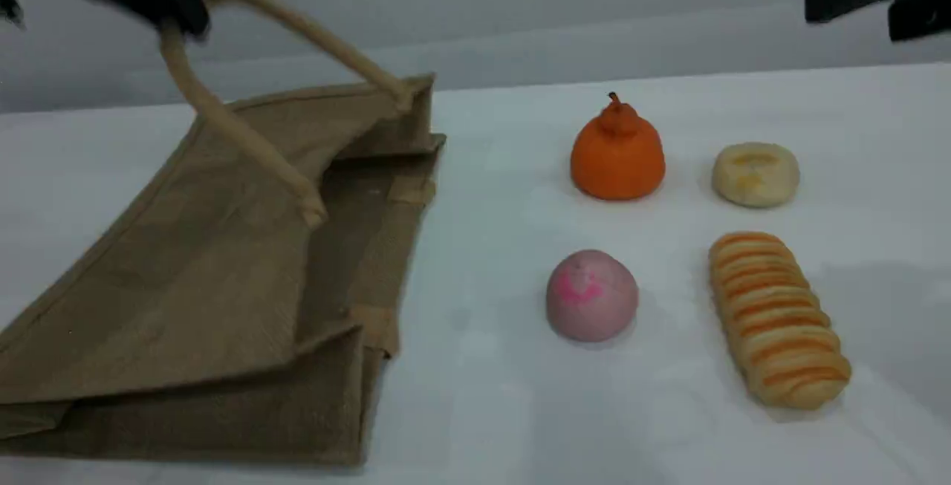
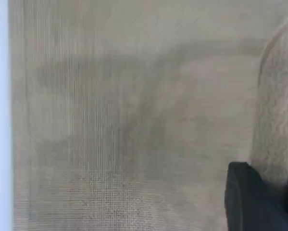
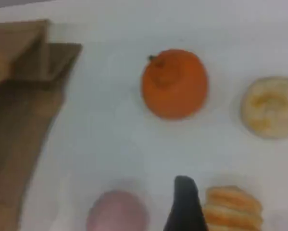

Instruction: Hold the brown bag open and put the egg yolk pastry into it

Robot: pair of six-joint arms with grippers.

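The brown bag lies on its side at the left of the table, mouth facing right. One beige rope handle is pulled up off it to my left gripper, which is shut on the loop near the top left. In the left wrist view the bag's weave fills the frame, with the handle beside my dark fingertip. The egg yolk pastry sits at the far right. My right gripper hangs open and empty high above it; both fingertips show.
An orange pear-shaped fruit stands left of the pastry. A pink-marked ball and a long orange-striped loaf lie nearer the front. White tabletop separates the bag from the food.
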